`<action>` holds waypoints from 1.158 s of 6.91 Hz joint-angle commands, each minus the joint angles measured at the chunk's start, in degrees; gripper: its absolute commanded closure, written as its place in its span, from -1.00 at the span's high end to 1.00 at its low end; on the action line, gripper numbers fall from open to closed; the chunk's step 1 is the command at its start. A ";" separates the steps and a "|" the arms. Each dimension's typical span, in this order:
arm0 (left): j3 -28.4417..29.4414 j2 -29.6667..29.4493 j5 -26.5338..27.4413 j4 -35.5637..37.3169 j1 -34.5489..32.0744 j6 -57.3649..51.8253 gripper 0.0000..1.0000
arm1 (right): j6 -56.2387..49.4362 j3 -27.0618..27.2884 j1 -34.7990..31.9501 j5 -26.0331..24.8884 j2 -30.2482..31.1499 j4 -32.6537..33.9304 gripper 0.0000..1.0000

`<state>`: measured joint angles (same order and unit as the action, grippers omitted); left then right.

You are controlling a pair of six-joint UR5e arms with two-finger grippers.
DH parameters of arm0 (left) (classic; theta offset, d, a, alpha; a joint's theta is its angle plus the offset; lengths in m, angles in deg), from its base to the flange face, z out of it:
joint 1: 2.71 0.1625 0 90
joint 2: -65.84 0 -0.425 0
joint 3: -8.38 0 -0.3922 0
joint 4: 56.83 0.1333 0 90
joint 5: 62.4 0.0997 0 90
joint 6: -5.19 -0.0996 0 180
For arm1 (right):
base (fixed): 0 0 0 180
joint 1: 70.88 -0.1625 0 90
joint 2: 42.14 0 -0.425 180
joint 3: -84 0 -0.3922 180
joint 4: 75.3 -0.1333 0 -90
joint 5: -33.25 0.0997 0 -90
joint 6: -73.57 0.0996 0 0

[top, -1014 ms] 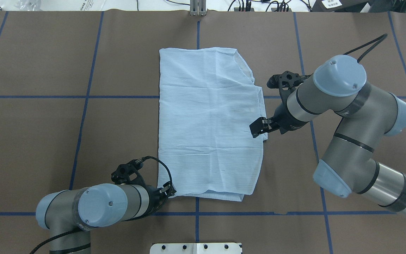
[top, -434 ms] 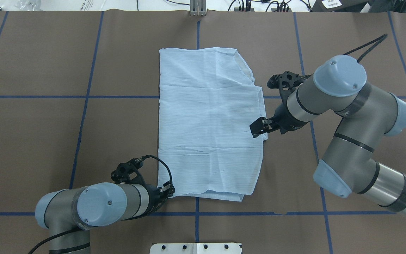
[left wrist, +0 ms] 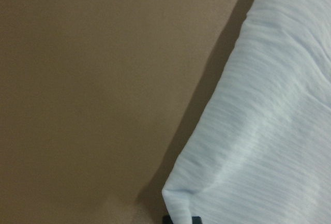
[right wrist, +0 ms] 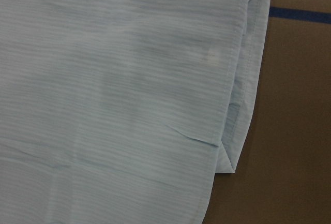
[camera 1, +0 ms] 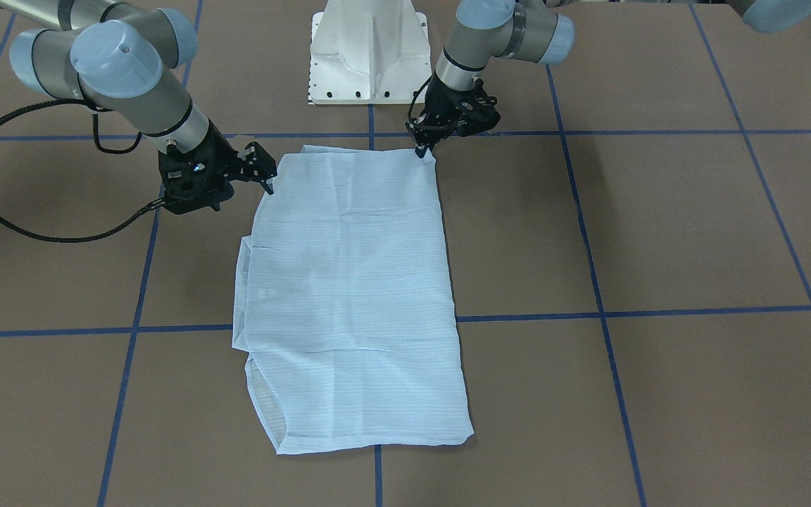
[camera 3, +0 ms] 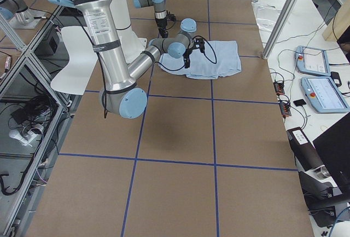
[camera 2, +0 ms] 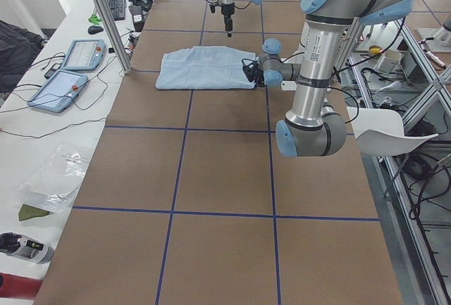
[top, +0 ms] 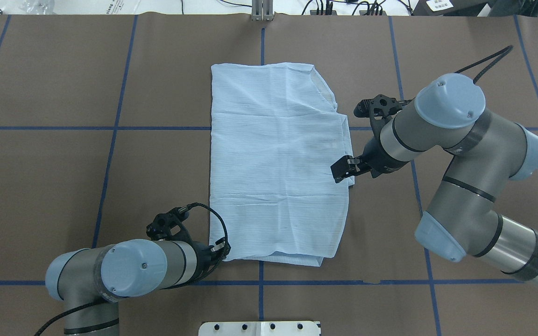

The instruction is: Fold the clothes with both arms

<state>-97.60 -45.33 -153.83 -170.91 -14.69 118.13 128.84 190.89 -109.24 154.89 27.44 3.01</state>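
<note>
Two arms at a brown table (camera 1: 659, 246) crossed by blue tape lines. Front-facing view: shirt (camera 1: 349, 296) lies flat, folded to a long rectangle running from the robot's side to the far side, neck opening at its far-right corner. Left gripper (camera 1: 422, 146) points down at the shirt's near-left corner, tips touching or just over the cloth; fingers look close together, but cannot tell if they pinch it. Right gripper (camera 1: 263, 169) sits at the shirt's right edge, toward the near end, jaws apart, nothing between them. White pedestal (camera 1: 370, 49) stands just behind the near edge. Overhead view: shirt (top: 273, 163) straddles the centre tape line; left gripper (top: 221, 248) at the near-left corner, right gripper (top: 342, 170) over the right edge about midway along, where an under-layer pokes out. Left side view: shirt (camera 2: 204, 69) far up the table, both grippers small at its edges; grip not readable. Right side view: same, shirt (camera 3: 216, 59) beyond the near arm. Left wrist view: shirt (left wrist: 269, 131) corner reaches the bottom of frame, a dark fingertip just under it, bare table to the left. Right wrist view: shirt (right wrist: 114, 105) fills most of the frame, layered hem edges at right, tape line beyond; no fingers visible.
</note>
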 commanded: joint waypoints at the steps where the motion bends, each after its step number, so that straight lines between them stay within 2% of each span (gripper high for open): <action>1: -1.49 -0.02 -0.15 0.18 -0.58 0.00 -1.00 | 1.23 0.34 0.03 -0.52 0.12 -0.09 1.00; 3: -4.31 -0.02 -0.33 2.81 -0.59 0.00 -1.00 | 12.86 2.44 3.09 -2.63 0.03 -0.26 1.00; 4: -4.32 -0.02 -0.76 2.81 -0.68 0.00 -1.00 | 24.50 2.71 7.46 -6.38 -0.66 -0.35 1.00; 5: -4.32 -0.11 -1.12 2.81 -0.94 -0.08 -1.00 | 30.27 2.80 11.42 -10.16 -1.28 -0.18 1.00; 8: -4.32 -0.11 -1.12 2.73 -0.94 0.00 -1.00 | 53.96 2.54 20.31 -15.28 -1.11 0.00 1.00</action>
<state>-101.91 -45.42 -154.93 -168.18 -15.65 118.07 172.18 193.52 -92.52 141.51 26.26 2.97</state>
